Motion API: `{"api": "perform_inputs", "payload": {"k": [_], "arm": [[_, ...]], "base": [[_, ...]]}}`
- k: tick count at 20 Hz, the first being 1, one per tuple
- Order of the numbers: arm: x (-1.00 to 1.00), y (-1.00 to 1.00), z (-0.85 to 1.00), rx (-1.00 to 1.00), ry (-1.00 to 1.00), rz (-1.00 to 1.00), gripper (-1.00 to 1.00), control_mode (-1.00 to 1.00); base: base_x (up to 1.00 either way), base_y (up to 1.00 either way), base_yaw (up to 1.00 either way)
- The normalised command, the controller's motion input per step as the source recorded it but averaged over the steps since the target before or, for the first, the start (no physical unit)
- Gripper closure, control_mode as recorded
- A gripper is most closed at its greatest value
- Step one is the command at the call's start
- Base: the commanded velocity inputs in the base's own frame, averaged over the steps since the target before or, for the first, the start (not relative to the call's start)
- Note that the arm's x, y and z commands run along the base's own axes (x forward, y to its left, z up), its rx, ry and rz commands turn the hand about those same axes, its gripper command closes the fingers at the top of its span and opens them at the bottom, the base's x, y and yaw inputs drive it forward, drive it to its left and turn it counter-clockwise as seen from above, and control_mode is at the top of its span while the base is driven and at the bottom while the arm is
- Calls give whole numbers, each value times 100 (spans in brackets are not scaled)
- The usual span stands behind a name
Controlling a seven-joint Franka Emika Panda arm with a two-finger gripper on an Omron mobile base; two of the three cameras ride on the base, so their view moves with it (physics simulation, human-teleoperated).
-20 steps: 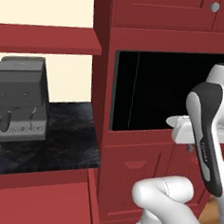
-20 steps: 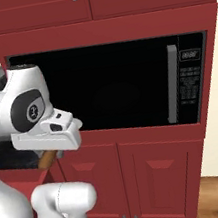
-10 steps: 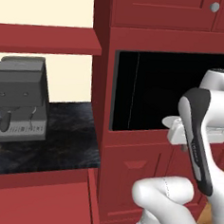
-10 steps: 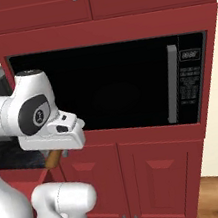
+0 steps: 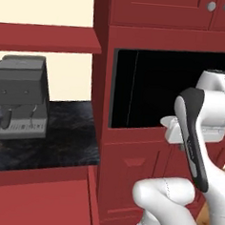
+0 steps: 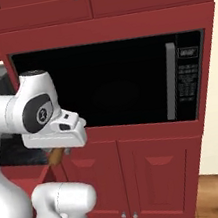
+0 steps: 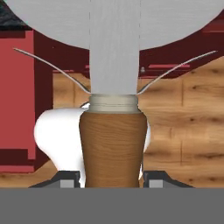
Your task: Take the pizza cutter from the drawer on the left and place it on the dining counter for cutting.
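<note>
change: my arm's hand has reached a little further forward since a second ago; cabinets and coffee machine sit where they were, so my base hasn't driven.
gripper (image 7: 112, 180): clenched on the pizza cutter (image 7: 113, 144), one dark tip on each side of the brown handle in the hand view.
pizza cutter: held in the air, handle toward the hand, grey wheel blade pointing away from the camera; I see wood floor (image 7: 192, 118) and red cabinet fronts behind it. In the right base view a bit of brown handle pokes out under the white hand.
hand: level with the microwave's (image 6: 122, 86) lower edge, in front of its left part.
coffee machine (image 5: 21, 95): grey, upright on the short black desk (image 5: 59, 141), well left of my arm.
cabinets (image 6: 143, 176): dark-red doors below the microwave, shut.
</note>
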Motion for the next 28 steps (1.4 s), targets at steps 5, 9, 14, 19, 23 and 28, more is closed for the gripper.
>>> {"api": "perform_inputs", "payload": {"k": [5, 9, 14, 19, 23, 28], "arm": [[0, 0, 0, 0, 0, 0, 100, 100], [0, 0, 0, 0, 0, 0, 100, 100], [0, 0, 0, 0, 0, 0, 100, 100], [0, 0, 0, 0, 0, 0, 100, 100], [0, 0, 0, 0, 0, 0, 100, 100], [0, 0, 0, 0, 0, 0, 100, 100]], "base": [[-100, -57, 10], [-79, -48, 34], [-29, -1, 95], [-14, 0, 100], [-17, 2, 100], [-28, 41, 98]]}}
